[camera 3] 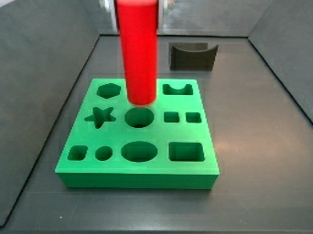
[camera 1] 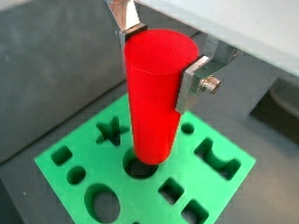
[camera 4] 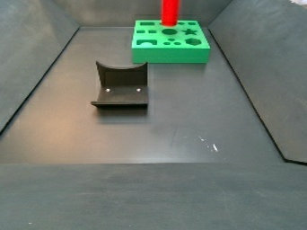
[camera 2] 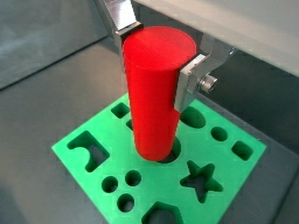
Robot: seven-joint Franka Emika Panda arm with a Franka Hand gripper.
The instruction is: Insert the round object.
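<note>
Red smooth cylinder, the round object, stands upright with its lower end at a round hole of the green plastic block, gripped near its top by the closed pincer pointing straight down.

No text, label or number is legible anywhere.

Both wrist views: close, looking steeply down past the gripper and the red cylinder onto the green block, from opposite sides. A side view: near, angled down along the block, with the dark grey notched block behind. A side view: far back and high, facing across the worktop, past the notched block, to the green block at the far end. Shared by all: block and cylinder.
</note>
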